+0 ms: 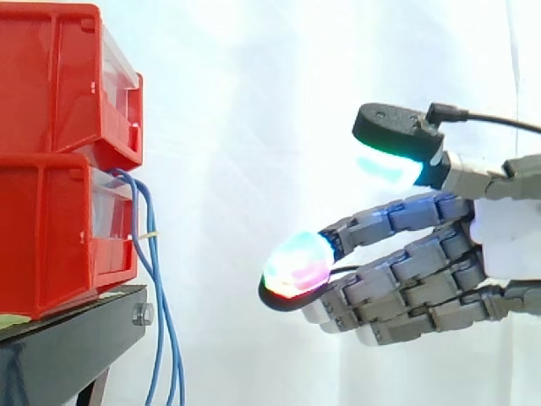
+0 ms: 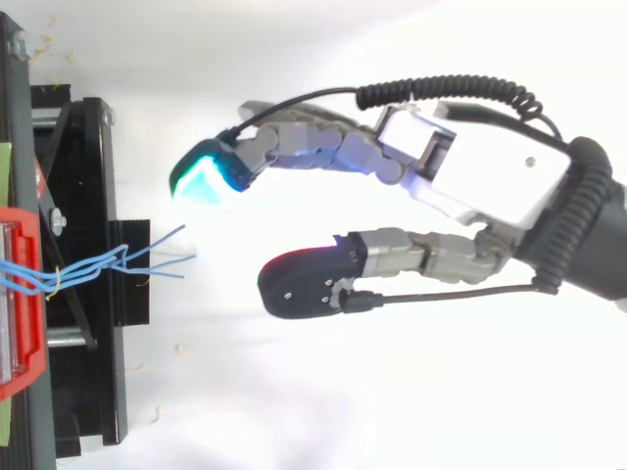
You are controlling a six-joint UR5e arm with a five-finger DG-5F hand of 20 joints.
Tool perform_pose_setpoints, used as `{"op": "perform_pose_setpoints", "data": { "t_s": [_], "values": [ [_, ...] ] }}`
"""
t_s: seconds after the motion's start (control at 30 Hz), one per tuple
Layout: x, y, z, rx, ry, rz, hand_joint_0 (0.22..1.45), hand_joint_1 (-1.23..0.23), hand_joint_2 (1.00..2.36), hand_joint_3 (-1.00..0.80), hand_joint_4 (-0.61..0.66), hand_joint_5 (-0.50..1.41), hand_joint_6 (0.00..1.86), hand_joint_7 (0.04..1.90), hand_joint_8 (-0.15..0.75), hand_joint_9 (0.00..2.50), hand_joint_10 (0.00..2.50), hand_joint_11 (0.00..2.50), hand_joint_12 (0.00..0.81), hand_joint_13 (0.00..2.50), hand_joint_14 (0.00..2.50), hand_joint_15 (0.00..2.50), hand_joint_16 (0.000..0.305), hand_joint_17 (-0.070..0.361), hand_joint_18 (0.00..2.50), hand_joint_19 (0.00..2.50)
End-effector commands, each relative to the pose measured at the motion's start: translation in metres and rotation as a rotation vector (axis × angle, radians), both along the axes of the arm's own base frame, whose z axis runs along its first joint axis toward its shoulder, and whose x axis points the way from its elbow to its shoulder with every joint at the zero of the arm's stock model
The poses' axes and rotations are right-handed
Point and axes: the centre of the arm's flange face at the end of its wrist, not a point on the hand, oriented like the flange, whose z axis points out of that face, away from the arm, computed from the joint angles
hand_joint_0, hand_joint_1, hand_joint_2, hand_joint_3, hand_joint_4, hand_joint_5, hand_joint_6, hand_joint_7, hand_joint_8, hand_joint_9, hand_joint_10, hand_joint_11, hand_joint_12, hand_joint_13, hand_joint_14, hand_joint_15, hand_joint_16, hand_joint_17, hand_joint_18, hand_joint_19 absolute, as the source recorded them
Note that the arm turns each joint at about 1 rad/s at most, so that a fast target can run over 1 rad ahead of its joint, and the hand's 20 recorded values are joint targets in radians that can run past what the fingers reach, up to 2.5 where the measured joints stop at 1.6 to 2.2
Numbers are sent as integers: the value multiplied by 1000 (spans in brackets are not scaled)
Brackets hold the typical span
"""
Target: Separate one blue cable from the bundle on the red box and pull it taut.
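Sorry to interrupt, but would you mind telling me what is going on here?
A robot hand is set up to separate one blue cable from the bundle hanging from the lower red bin. The hand is open, holds nothing and is apart from the cables, to their right in the side view.
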Motion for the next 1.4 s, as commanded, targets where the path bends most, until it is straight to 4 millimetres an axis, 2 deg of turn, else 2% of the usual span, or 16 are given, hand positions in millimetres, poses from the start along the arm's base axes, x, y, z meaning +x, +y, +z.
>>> {"op": "perform_pose_setpoints", "data": {
  "t_s": [0.0, 0.07, 0.5, 1.03, 1.1, 1.13, 1.17, 1.2, 1.23, 1.37],
  "values": [
    [8, 1, -14, -6, -26, -3, 498, -425, 1002, -480, 203, -222, 502, 710, 249, 398, 3, 95, 349, 191, 0, 27, 44, 99, 0, 91],
    [11, 2, -27, -17, -17, -3, 498, -425, 1002, -481, 205, -221, 502, 709, 250, 401, 2, 88, 349, 190, 0, 27, 44, 99, 0, 96],
    [16, -1, -21, -116, -46, -93, 498, -425, 1002, -481, 210, -216, 502, 713, 249, 412, 2, 98, 349, 190, 0, 24, 44, 100, 0, 97],
    [18, -1, -19, -144, -50, -94, 498, -424, 1002, -481, 213, -212, 502, 720, 252, 417, 3, 94, 348, 188, 0, 23, 44, 100, 0, 92],
    [21, -2, -36, -145, -32, -86, 498, -424, 1002, -481, 214, -212, 502, 720, 251, 417, 3, 87, 348, 188, 0, 23, 44, 100, 0, 93],
    [22, -3, -35, -143, -35, -86, 498, -424, 1002, -480, 214, -212, 502, 719, 252, 416, 3, 94, 348, 188, 0, 23, 44, 100, 0, 94],
    [26, -3, -48, -134, -36, -75, 498, -423, 1002, -479, 214, -211, 502, 720, 251, 416, 2, 100, 348, 187, 0, 31, 44, 100, 0, 93],
    [30, -3, -51, -129, -45, -69, 498, -423, 1002, -481, 214, -211, 502, 720, 251, 416, 3, 94, 348, 187, 0, 27, 44, 100, 0, 99],
    [38, 1, -43, -106, -73, -50, 498, -423, 1002, -480, 215, -211, 502, 720, 251, 416, 3, 94, 348, 187, 1, 28, 44, 100, 0, 94],
    [39, 0, -41, -113, -57, -38, 499, -423, 1002, -480, 216, -209, 502, 720, 249, 413, 3, 94, 347, 185, 0, 19, 44, 100, 0, 93]
  ]
}}
